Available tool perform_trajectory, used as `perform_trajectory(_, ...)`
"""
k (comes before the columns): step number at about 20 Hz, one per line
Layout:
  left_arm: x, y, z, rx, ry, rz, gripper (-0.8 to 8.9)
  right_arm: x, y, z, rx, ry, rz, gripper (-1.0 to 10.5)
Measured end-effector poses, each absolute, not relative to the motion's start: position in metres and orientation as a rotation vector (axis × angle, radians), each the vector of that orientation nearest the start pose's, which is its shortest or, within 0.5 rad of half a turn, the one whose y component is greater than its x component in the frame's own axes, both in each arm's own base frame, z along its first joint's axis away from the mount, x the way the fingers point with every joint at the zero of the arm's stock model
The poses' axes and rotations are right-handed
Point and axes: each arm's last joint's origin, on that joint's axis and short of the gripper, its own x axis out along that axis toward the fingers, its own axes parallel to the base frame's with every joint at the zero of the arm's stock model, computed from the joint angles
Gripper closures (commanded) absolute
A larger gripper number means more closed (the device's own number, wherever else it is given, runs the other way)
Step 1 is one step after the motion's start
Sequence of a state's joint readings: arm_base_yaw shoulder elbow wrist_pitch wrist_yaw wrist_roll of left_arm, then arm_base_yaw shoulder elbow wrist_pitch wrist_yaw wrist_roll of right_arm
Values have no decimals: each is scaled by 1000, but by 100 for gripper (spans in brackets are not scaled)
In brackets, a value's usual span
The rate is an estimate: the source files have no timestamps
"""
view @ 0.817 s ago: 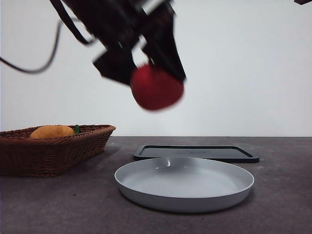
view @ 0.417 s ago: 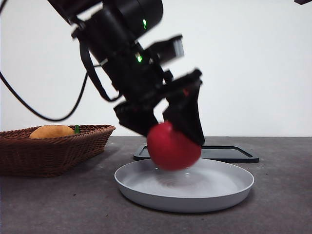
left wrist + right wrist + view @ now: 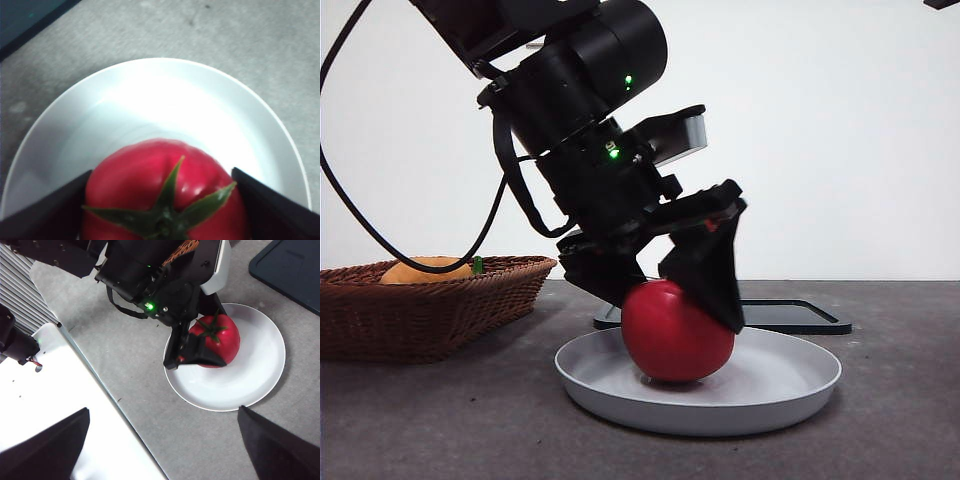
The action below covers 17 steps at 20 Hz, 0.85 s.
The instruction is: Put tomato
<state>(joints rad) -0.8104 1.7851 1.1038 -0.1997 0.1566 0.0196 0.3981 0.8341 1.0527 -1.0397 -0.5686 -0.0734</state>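
**Supervisor:** Where's the fruit?

**Me:** The round glossy red tomato (image 3: pixel 677 331) with its green spiky stem sits low in the centre of the front view, its underside resting on the floor of the shallow round white plate (image 3: pixel 790 392). My left gripper (image 3: pixel 668 297) is opening around it, one black jaw on each side; in the left wrist view both jaws are beside the tomato's flanks at the bottom corners.

**Supervisor:** So what's done, what's left?

**Me:** I judge the carry and the lowering done, since the fruit touches the plate. Left: finish opening the jaws and lift clear without rolling it.

**Supervisor:** And the other arm?

**Me:** My right gripper (image 3: pixel 162 440) waits high above, jaws spread wide with nothing between them. The brown woven wicker basket (image 3: pixel 440 305) at lower left holds an orange-yellow fruit (image 3: pixel 425 270); a flat dark rectangular tray (image 3: pixel 795 315) lies behind the plate
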Motion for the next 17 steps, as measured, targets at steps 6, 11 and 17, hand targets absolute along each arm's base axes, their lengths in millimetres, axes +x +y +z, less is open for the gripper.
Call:
perform_trajectory(6,248,-269,180,314,859,-914,314,115,65,343,9,816,940,476)
perform_trajectory(11,254,-275,203,320,877,-911,314,115,65,343,9,816,940,476)
perform_trajectory(17,269,-273,240,293,845,-886,314,116,65,343,1,816,922,476)
